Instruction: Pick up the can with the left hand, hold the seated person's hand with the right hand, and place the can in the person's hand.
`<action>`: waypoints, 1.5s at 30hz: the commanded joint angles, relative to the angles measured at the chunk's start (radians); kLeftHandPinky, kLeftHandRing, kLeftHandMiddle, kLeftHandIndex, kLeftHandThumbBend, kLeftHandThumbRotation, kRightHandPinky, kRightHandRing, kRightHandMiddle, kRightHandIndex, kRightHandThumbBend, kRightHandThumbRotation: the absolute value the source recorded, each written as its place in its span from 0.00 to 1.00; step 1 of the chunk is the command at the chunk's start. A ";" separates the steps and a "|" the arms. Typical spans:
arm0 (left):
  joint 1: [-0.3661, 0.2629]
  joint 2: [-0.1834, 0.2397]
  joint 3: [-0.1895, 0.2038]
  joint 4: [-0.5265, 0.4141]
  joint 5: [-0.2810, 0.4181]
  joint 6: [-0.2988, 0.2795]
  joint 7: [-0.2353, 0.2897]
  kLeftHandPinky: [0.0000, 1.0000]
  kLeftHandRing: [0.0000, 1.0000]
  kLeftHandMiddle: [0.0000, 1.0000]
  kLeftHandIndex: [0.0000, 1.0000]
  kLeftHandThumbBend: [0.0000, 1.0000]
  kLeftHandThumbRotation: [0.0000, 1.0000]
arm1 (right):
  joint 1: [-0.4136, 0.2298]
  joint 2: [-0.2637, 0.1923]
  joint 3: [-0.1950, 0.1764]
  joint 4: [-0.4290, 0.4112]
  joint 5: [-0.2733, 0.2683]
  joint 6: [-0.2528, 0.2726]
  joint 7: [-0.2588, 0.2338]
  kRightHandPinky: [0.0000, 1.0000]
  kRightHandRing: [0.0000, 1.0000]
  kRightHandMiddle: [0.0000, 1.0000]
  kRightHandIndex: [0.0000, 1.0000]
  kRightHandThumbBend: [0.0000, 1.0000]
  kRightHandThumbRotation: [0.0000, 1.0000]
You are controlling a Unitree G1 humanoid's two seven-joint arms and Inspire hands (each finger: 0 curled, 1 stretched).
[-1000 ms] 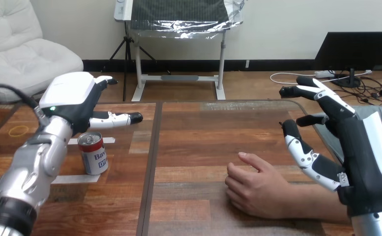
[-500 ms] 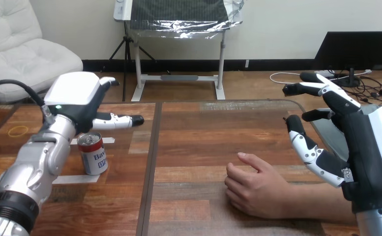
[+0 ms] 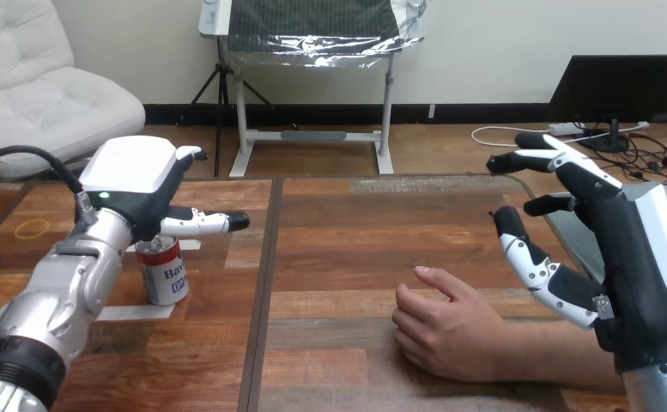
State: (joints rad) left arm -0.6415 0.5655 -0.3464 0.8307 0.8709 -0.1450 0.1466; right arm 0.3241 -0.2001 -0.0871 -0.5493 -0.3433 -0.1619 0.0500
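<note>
A small can point(image 3: 164, 273) with a red and white label stands upright on the wooden table point(image 3: 347, 240) at the left. My left hand point(image 3: 137, 185) hovers just above and behind it, open, its thumb stretched out to the right and clear of the can. The person's hand point(image 3: 446, 330) rests on the table at the lower right, loosely curled, holding nothing. My right hand point(image 3: 626, 249) hangs above and to the right of the person's wrist, open with fingers spread, apart from it.
A strip of white tape point(image 3: 132, 312) lies on the table beside the can's base. A yellow rubber band point(image 3: 32, 228) sits near the far left edge. A dark seam point(image 3: 261, 283) runs down the table between the can and the person's hand.
My left hand has sunk a little toward the can's top. My right hand has stayed in place. The can and the person's hand stay put.
</note>
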 commanded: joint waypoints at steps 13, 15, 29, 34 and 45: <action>-0.036 0.044 0.026 0.007 -0.093 -0.009 -0.025 0.82 0.82 0.84 0.87 0.85 0.86 | -0.064 -0.027 -0.027 -0.055 -0.008 0.004 0.009 0.62 0.85 0.85 0.66 0.33 0.00; -0.034 0.044 0.026 0.007 -0.104 -0.009 -0.030 0.82 0.82 0.84 0.87 0.85 0.86 | -0.065 -0.027 -0.027 -0.055 -0.007 0.005 0.011 0.62 0.84 0.85 0.66 0.32 0.00; -0.020 0.047 0.012 0.026 -0.132 -0.004 -0.033 0.78 0.81 0.83 0.87 0.85 0.87 | -0.070 -0.036 -0.034 -0.062 -0.012 0.014 0.028 0.62 0.83 0.85 0.65 0.33 0.00; -0.019 0.045 0.010 0.045 -0.133 0.000 -0.034 0.78 0.81 0.83 0.87 0.86 0.87 | -0.071 -0.046 -0.038 -0.063 -0.010 0.013 0.035 0.62 0.83 0.85 0.66 0.33 0.00; -0.011 0.044 0.016 0.049 -0.144 0.005 -0.044 0.79 0.82 0.84 0.88 0.87 0.89 | -0.074 -0.059 -0.039 -0.064 0.007 0.020 0.041 0.62 0.84 0.85 0.66 0.34 0.00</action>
State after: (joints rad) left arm -0.6313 0.5927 -0.3393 0.8791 0.7490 -0.1453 0.1059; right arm 0.3172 -0.2440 -0.1074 -0.5594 -0.3513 -0.1435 0.0876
